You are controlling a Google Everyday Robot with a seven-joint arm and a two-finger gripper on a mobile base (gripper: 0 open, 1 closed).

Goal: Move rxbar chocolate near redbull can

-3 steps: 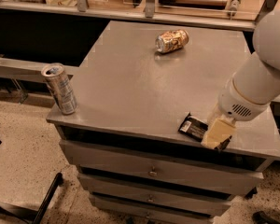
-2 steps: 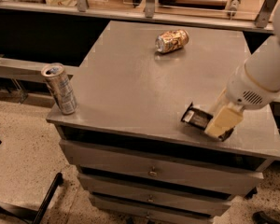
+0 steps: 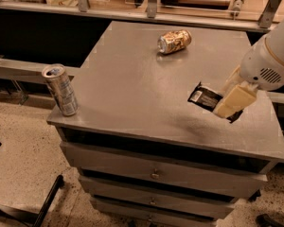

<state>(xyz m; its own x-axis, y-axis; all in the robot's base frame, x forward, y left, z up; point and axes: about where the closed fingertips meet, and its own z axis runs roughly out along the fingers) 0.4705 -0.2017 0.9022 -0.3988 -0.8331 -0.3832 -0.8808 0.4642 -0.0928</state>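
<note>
Your rxbar chocolate is higher off the table than before | your gripper squeezes it, arm leaning in from the right

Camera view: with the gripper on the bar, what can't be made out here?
- Flat black rxbar chocolate: its middle, covered by the cream gripper clamped on it at the right front of the grey table.
- White robot arm: cut off by the right edge.
- Tall slim silver-blue redbull can: lettering too small to read.

Rxbar chocolate at gripper, no legible text
</note>
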